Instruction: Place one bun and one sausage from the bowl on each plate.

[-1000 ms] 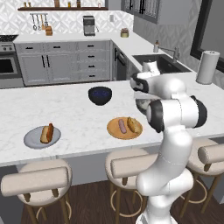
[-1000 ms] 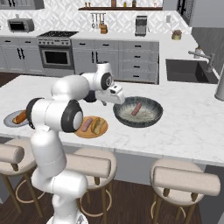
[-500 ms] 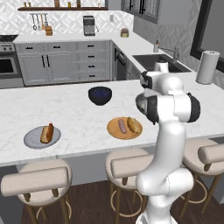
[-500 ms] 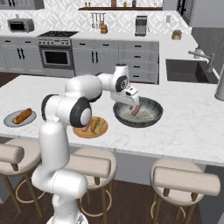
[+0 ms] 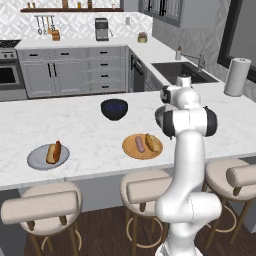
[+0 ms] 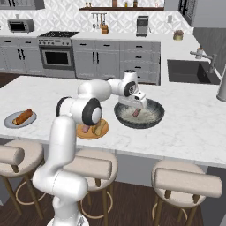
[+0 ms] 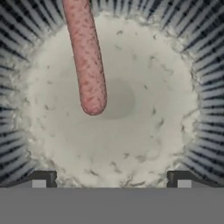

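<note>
My gripper (image 6: 135, 106) hangs open just above the wide dark grey speckled bowl (image 6: 154, 116), pointing down into it. In the hand view the two fingertips (image 7: 39, 179) stand far apart over the bowl's pale floor (image 7: 144, 109). One reddish sausage (image 7: 87, 57) lies ahead of them, apart from both; it also shows under the hand (image 6: 136, 113). The tan plate (image 6: 90, 135) carries a sausage (image 6: 84, 128) and a bun (image 6: 99, 128). The light grey plate (image 6: 9, 122) at the far left holds a bun with a sausage (image 6: 23, 117).
A smaller glossy dark blue bowl (image 5: 114, 109) stands on the counter behind the tan plate (image 5: 131, 151). The sink (image 6: 190, 73) lies beyond the counter, with a paper towel roll (image 5: 236, 76) beside it. Padded stools (image 6: 95, 165) line the front edge.
The arm has swung right from above the tan plate to above the wide bowl. Its jaws have stayed open and empty.
</note>
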